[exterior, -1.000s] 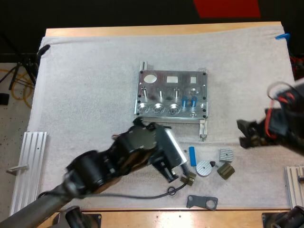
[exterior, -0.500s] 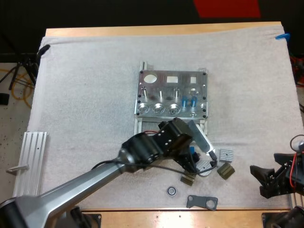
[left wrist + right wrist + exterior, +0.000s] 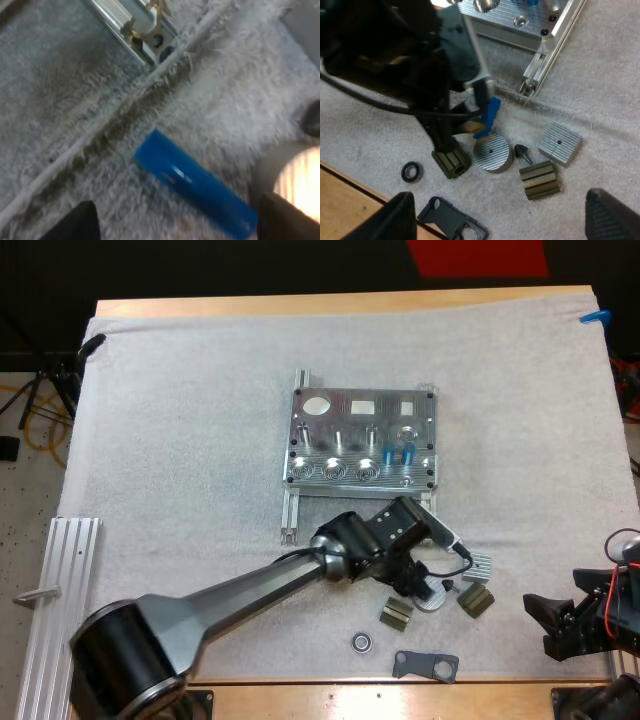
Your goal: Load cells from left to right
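Note:
The metal fixture (image 3: 362, 440) stands mid-mat with two blue cylinders (image 3: 398, 452) upright in its right-hand sockets. A third blue cylinder (image 3: 195, 185) lies flat on the mat just below the fixture's rail (image 3: 135, 30). My left gripper (image 3: 412, 575) hovers low over it, open, with one finger (image 3: 75, 222) off its long side and the other by its near end. In the right wrist view the same cylinder (image 3: 490, 115) pokes out from under the left gripper. My right gripper (image 3: 540, 624) hangs open at the mat's near right corner, holding nothing.
Beside the lying cylinder are a round ribbed disc (image 3: 492, 152), a small dark cone (image 3: 522, 151), a finned square (image 3: 560, 143) and two olive blocks (image 3: 540, 179) (image 3: 451, 161). A ring (image 3: 361, 642) and a dark bracket (image 3: 425, 666) lie near the front edge.
My left gripper has dropped and moved slightly right, to low over the lying blue cylinder. The right arm dropped from mid-right to the near right corner.

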You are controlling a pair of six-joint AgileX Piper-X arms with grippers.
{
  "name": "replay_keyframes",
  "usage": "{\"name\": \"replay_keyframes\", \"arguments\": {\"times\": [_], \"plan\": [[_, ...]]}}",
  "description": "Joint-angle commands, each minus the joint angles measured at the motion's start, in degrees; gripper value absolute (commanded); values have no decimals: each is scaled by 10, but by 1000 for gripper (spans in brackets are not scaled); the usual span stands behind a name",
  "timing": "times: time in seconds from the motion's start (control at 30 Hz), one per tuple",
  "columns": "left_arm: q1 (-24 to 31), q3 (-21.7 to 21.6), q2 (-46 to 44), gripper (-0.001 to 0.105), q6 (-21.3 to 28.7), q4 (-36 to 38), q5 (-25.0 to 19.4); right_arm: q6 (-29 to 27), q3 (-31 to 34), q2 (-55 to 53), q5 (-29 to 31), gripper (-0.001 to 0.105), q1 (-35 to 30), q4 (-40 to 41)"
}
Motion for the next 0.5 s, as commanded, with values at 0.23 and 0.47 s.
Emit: {"name": "replay_keyframes", "arguments": {"times": [0.23, 0.47], "plan": [[0, -71, 69, 65, -8, 57, -12, 1, -1, -2, -4, 68, 0, -4], [0, -72, 79, 65, -2, 79, -12, 1, -1, -2, -4, 68, 0, -4]]}}
